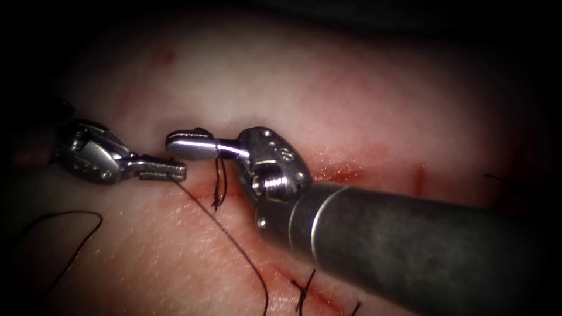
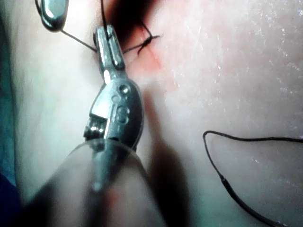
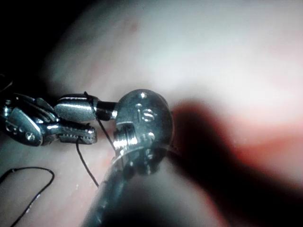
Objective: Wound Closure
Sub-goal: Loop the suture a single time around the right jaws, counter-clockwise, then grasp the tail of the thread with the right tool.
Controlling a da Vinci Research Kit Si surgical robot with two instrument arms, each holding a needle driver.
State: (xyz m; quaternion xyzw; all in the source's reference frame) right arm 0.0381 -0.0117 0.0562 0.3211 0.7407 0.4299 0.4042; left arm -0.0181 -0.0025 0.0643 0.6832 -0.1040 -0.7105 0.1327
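The left tool (image 1: 167, 169) lay over the tissue (image 1: 363, 99) on the left of the cut (image 1: 339, 174), its fingers (image 1: 161, 170) pressed together on the thread (image 1: 234, 243) at their tip. From that grip the thread ran down and to the right across the tissue, below the cut. In the left wrist view the same tool (image 2: 110, 49) showed its fingers closed on the thread (image 2: 102, 14), with a short knotted stitch (image 2: 144, 43) just beside them over a patch of red fluid (image 2: 154, 64).

The right tool (image 1: 190, 146) came in from the right, its shaft lying along the cut. Its fingers (image 1: 188, 146) were closed, and thread looped around them near the wrist, with two short ends (image 1: 219, 184) hanging down to the cut. Whether anything was pinched between them could not be told. In the right wrist view the tool (image 3: 75, 108) lay just above the left tool (image 3: 71, 134), almost touching, with thread (image 3: 92, 105) wrapped around its fingers.

A loose loop of thread (image 1: 70, 234) lay on the tissue to the far left. Cut ends (image 1: 305, 289) stood up from stitches along the lower part of the cut. The needle's place could not be told.
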